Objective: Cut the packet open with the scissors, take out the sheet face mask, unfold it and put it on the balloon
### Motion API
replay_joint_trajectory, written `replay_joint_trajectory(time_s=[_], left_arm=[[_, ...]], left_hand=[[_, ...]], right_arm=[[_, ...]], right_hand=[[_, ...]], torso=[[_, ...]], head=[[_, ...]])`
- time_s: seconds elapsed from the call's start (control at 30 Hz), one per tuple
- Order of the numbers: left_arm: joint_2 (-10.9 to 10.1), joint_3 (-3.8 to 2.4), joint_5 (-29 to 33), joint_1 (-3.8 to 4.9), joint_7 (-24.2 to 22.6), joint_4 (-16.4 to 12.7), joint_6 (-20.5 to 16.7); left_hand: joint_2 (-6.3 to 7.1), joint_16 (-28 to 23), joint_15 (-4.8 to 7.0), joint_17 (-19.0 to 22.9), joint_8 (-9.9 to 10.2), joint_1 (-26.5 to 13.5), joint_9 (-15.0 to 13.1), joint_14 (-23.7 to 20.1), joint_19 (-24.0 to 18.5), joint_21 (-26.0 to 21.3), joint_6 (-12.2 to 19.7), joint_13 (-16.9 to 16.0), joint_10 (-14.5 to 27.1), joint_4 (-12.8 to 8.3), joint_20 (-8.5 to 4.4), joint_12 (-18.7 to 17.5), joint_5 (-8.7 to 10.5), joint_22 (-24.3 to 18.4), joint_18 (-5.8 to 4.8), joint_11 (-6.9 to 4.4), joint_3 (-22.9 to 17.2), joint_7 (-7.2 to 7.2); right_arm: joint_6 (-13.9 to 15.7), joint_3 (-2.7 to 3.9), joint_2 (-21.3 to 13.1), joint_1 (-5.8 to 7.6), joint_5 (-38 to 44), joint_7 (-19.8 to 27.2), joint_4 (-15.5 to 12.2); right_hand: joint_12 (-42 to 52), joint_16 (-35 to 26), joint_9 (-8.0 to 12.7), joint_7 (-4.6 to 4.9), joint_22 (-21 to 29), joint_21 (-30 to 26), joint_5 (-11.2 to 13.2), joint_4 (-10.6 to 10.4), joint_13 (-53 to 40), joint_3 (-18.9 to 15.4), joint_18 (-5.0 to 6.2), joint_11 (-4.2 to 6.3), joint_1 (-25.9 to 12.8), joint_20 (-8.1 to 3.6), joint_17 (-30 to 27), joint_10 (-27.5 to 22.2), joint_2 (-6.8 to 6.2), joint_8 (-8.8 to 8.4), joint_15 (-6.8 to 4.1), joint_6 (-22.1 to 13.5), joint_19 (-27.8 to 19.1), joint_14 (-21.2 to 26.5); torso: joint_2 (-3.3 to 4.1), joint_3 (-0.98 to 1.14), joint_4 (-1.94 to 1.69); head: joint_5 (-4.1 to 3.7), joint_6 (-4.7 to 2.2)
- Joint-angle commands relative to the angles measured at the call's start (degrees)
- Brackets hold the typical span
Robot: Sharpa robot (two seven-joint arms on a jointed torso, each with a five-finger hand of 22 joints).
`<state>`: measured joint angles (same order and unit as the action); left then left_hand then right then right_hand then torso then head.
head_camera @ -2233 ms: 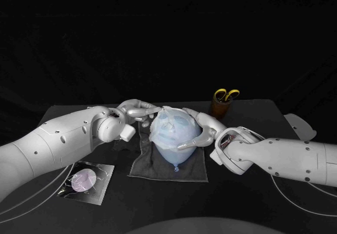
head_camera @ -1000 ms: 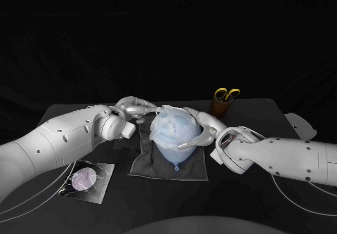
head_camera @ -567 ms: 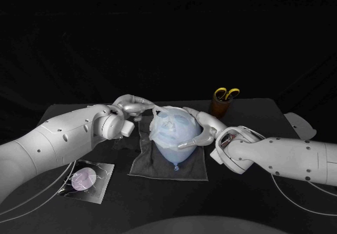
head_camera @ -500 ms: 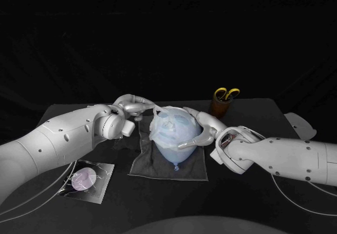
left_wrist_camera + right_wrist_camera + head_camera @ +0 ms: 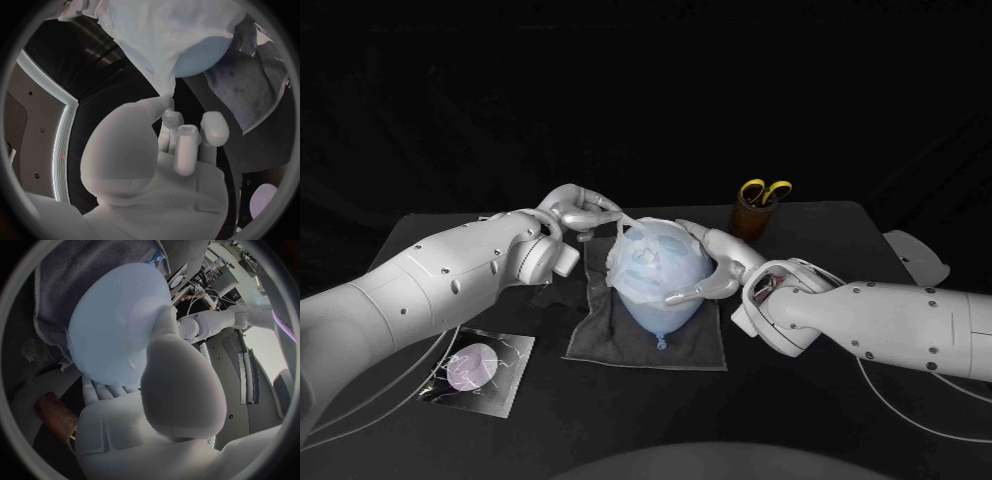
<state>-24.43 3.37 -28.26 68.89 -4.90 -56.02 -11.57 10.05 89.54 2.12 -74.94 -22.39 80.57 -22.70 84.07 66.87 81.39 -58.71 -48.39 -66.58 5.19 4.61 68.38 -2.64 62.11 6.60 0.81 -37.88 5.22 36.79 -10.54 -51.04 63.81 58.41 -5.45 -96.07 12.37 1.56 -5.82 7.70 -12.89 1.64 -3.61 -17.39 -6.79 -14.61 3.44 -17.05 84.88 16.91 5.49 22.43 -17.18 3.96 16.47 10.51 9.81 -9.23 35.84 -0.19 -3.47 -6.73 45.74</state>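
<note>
A pale blue balloon [image 5: 655, 290] lies on a grey cloth [image 5: 610, 340] at the table's middle, knot toward me. The thin white sheet face mask [image 5: 646, 250] is draped over the balloon's far part. My left hand [image 5: 583, 212] pinches an edge of the mask and holds it stretched away from the balloon's far left side; the left wrist view shows the mask [image 5: 169, 30] running down into my fingers [image 5: 182, 142]. My right hand [image 5: 711, 262] cups the balloon's right side, and the right wrist view shows the balloon [image 5: 115, 325] against that palm [image 5: 172, 390].
Yellow-handled scissors [image 5: 764, 192] stand in a brown cup [image 5: 756, 225] at the back right of the cloth. The cut-open packet [image 5: 473, 368] lies flat near the front left of the table. A white object [image 5: 917, 255] sits at the table's right edge.
My left hand has moved from the balloon's far left side down and back, drawing the mask's edge out with it. The right hand and the balloon have stayed put.
</note>
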Motion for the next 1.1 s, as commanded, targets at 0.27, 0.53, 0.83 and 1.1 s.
replay_joint_trajectory(time_s=[0.27, 0.53, 0.83, 1.1], left_arm=[[2.2, -0.01, -16.8, -0.03, -7.4, 4.4, -7.3], [2.7, 0.09, -20.3, -0.03, -7.8, 5.5, -7.6], [1.9, 0.13, -19.3, -0.01, -6.6, 5.1, -6.0], [0.2, 0.09, -15.9, 0.03, -5.7, 3.6, -6.3]], left_hand=[[-0.58, 0.2, 0.21, -9.8, -0.3, 0.0, -9.6, 3.7, 1.1, 0.5, 0.5, -0.5, -0.3, -0.8, -0.01, 0.0, -0.19, 0.8, -0.83, -0.22, -0.2, 0.03], [-0.59, 0.2, 0.18, -10.3, -0.3, 0.0, -9.8, 3.9, 1.3, 0.6, 0.6, -0.4, -0.1, -1.1, -0.04, -0.1, -0.19, 1.0, -0.86, -0.19, -0.2, 0.07], [-0.02, 0.1, -1.86, -8.8, 7.0, -0.5, -6.6, 3.2, 0.4, 0.2, 9.7, 12.0, 9.7, -1.6, 0.54, -8.6, -0.15, -0.1, -0.77, 2.44, -0.4, 2.7], [1.12, -0.1, -4.36, -5.7, 12.5, 0.1, -2.8, 1.6, -2.2, -0.8, 14.4, 15.3, 14.4, -2.5, 3.08, -12.5, -0.19, -2.9, -0.11, 4.9, -1.5, 5.24]], right_arm=[[-3.1, -0.53, 0.3, -0.67, -0.1, -1.7, 0.0], [-3.1, -0.53, 0.4, -0.71, -0.1, -1.7, 0.0], [-3.0, -0.53, 0.4, -0.75, -0.1, -1.7, 0.1], [-2.7, -0.53, 0.2, -0.84, -0.3, -1.3, 0.0]], right_hand=[[0.2, 0.0, -0.1, 8.28, 0.1, 0.3, -0.3, 0.0, -0.1, 0.2, 0.43, -0.07, 0.6, -0.05, -0.1, 0.4, -0.02, 0.34, 0.09, 0.3, 0.2, -0.4], [0.2, 0.0, -0.1, 8.28, 0.1, 0.3, -0.3, 0.0, -0.1, 0.2, 0.43, -0.07, 0.6, -0.05, -0.1, 0.4, -0.02, 0.34, 0.09, 0.3, 0.2, -0.4], [0.5, 0.0, -0.1, 8.39, 0.1, 0.3, -0.3, 0.0, 0.1, 0.2, 0.43, -0.07, 0.5, -0.06, -0.1, 0.2, -0.03, 0.4, 0.09, 0.3, 0.3, -0.4], [0.5, 0.0, -0.2, 8.39, 0.1, 0.3, -0.3, 0.0, 0.1, 0.2, 0.43, -0.07, 0.5, -0.06, -0.1, 0.3, -0.04, 0.41, 0.09, 0.3, 0.3, -0.5]], torso=[[0.05, -0.08, -0.04], [-0.01, -0.06, -0.12], [-0.04, -0.07, -0.11], [-0.04, -0.07, -0.03]], head=[[0.05, -0.04], [0.09, -0.02], [0.11, -0.07], [0.15, -0.22]])
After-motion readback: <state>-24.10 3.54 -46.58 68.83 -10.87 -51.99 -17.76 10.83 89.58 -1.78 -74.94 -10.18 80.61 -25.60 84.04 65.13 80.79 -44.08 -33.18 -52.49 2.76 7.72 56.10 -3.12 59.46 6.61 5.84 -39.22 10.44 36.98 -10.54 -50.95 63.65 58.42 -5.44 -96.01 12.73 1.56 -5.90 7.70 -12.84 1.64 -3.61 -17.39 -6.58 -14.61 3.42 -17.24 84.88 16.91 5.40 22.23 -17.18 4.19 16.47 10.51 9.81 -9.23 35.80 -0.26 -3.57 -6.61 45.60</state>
